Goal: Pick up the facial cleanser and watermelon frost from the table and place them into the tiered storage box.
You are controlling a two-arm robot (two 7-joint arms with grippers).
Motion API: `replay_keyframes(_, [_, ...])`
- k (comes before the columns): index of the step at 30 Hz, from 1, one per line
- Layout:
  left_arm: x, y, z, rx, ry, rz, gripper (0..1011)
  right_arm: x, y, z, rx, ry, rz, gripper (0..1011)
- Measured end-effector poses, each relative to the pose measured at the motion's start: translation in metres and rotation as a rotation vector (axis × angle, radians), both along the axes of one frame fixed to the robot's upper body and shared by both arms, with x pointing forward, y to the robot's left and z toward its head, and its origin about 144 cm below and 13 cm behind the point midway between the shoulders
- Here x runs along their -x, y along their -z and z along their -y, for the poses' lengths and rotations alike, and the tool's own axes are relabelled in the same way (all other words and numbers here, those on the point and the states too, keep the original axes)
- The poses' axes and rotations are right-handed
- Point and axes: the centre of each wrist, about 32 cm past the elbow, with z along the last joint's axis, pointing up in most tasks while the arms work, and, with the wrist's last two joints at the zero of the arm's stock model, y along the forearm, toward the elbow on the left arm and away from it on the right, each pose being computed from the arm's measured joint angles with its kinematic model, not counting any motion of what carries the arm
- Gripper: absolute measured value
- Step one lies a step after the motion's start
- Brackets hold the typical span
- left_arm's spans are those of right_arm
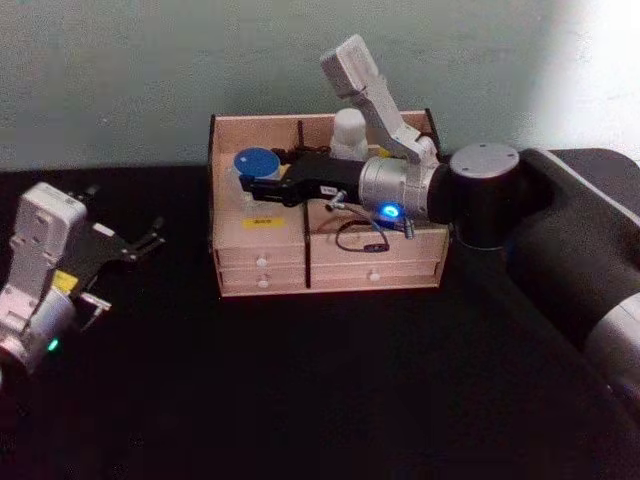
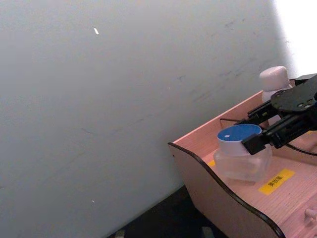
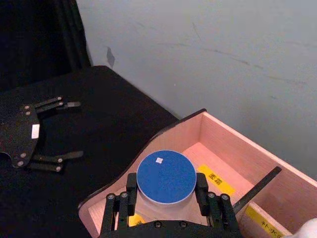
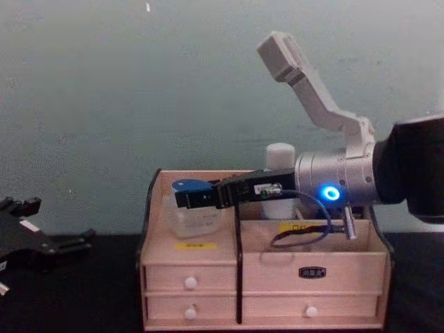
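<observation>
1. The right gripper [image 3: 166, 184] reaches over the tiered storage box [image 4: 305, 257]. Its jaws are closed partway, one on each side of the blue-lidded jar [image 3: 166, 176], and they hold it just under the lid.
2. Between those jaws the jar, clear below its blue lid, stands low in the box's back compartment on the robot's left, close to the left side wall.
3. Just below and forward of the jaws, a yellow label [image 1: 263, 222] lies on the step in front of the jar.
4. Beside the jaws toward the robot's right, past a dark divider, a white bottle [image 4: 280, 156] stands upright in the neighbouring back compartment, apart from the jar.
5. Farther below the jaws, the box's front shows drawers with white round knobs [image 4: 189, 282].
6. Under the box and all around it lies the black table [image 1: 300, 400].
7. Well apart from the right jaws, on the robot's left, is the left gripper [image 1: 150, 237]. Its own jaws are spread wide with nothing between them, low over the table. It points toward the box but is clear of it.
</observation>
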Motion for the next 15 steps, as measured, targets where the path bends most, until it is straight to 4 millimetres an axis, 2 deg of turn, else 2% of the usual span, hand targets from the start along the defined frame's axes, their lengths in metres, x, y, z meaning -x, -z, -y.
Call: replay_keyframes(15, [0.0000, 0.0000, 0.0000, 0.000, 0.000, 0.000, 1001, -0.0006, 0.0012, -0.0006, 0.011, 0.003, -0.001, 708])
